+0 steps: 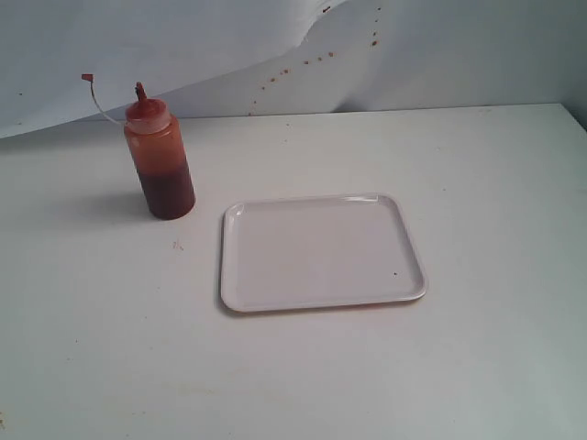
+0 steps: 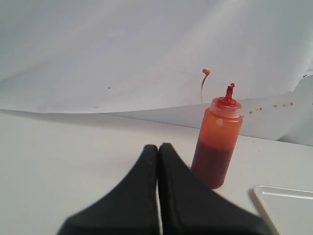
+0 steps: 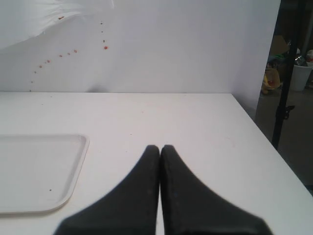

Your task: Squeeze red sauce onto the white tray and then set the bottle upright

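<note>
Translucent red-orange squeeze bottle (image 1: 160,165) stands upright at exterior left, white tray (image 1: 321,252) centre, bare; left wrist: left gripper (image 2: 158,147) pressed together, bottle right of centre, uncapped, so a clumsy nudge could topple and spill it; right wrist: right gripper (image 3: 160,147) likewise, tray lower-left.

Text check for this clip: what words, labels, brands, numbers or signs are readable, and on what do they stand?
None readable.
The bottle carries no label or print.
The white tray is blank apart from a tiny dark speck.
The backdrop shows only reddish specks, no writing.
The clutter beyond the table in the right wrist view is too blurred to read.
</note>
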Motion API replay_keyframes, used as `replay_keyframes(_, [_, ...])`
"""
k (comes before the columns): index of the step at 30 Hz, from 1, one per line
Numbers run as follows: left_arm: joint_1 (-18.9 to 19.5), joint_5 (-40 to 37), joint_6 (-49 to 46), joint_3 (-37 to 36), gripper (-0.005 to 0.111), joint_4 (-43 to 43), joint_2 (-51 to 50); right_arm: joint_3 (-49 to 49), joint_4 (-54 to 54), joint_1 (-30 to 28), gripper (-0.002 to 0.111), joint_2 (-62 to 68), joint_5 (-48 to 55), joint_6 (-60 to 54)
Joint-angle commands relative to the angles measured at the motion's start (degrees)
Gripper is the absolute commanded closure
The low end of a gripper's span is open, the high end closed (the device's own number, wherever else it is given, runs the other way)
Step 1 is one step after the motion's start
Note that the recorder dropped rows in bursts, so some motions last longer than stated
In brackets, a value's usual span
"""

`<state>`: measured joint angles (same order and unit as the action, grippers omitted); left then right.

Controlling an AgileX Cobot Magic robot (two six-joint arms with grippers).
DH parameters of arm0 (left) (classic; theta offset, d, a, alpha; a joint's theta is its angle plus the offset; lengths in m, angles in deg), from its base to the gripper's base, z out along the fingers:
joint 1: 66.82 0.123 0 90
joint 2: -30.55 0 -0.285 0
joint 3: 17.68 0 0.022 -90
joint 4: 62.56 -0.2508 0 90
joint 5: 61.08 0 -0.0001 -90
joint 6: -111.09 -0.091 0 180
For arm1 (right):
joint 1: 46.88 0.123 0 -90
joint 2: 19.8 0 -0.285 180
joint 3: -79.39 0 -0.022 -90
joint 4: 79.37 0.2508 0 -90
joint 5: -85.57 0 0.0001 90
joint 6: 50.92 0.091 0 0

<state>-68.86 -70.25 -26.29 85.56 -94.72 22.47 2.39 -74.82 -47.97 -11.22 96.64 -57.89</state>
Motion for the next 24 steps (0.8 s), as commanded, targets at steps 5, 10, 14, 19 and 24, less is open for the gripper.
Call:
replay_keyframes(5, [0.2,0.4,0.7,-0.5,0.107,-0.1,0.3,-0.2,0.3,-0.2,0.108,0.2,0.2,0.0])
replay_keyframes(10, [0.2,8.0,0.7,-0.5,0.107,0.2,0.3,-0.2,0.3,-0.2,0.108,0.2,0.2,0.0])
replay_keyframes(14, [0.2,24.7,0.7,-0.5,0.107,0.2,0.3,-0.2,0.3,-0.2,0.108,0.2,0.2,0.0])
replay_keyframes(19, [0.2,23.7,3.2,3.6,0.107,4.9,0.3,-0.2,0.3,-0.2,0.108,0.2,0.2,0.0])
replay_keyframes(24, [0.2,14.0,3.4,11.8,0.107,5.6,0.3,-0.2,0.3,-0.2,0.108,0.2,0.2,0.0])
